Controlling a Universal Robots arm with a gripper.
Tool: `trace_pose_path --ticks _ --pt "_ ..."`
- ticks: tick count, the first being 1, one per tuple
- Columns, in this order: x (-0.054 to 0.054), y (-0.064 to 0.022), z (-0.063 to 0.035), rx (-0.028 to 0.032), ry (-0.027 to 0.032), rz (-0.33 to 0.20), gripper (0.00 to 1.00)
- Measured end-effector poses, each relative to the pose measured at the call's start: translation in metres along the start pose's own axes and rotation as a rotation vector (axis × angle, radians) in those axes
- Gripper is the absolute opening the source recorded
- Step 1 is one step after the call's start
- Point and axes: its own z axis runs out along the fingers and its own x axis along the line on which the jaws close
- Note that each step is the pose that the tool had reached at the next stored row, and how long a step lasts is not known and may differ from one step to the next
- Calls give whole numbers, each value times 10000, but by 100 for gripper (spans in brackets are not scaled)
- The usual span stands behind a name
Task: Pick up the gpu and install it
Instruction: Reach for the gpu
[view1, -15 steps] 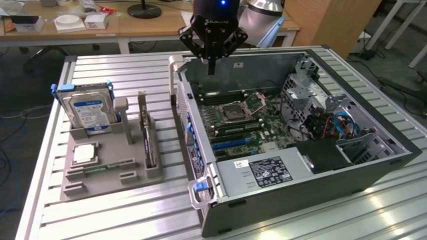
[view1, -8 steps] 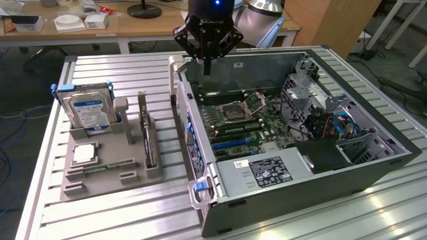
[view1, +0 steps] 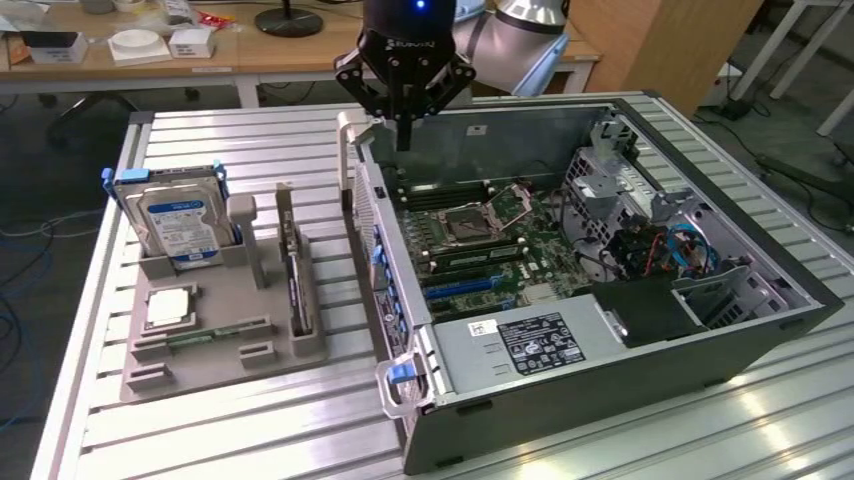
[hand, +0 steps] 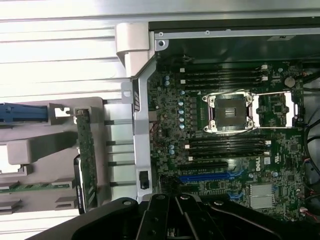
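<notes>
Above the open dark computer case (view1: 641, 400), the black gripper (view1: 403, 130) hangs closed, empty. The thin dark gpu (view1: 296, 275) stands edge-on in a grey holder (view1: 220, 345).

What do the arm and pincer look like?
The pincer is glossy black, with a rounded body, a blue light up top, pale lettering across the front, and jointed black linkage fingers that taper to a narrow tip. Behind it the arm is silver-grey, smooth and tubular, with a rounded joint cap.
</notes>
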Motion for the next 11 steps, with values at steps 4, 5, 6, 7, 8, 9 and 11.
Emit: trace_pose_path --ticks 4,5,6,7,8,9,11 --pt "57 -4 -1 -1 0 0 10" --pt "71 -5 -2 0 0 -1 10" --pt "85 -6 -2 0 1 0 10" --pt "99 -7 -2 0 0 -1 10" --pt "112 -8 -2 -1 0 -1 10" --pt "126 -10 -3 -1 0 -1 10" --pt "155 -11 -4 0 1 0 10"
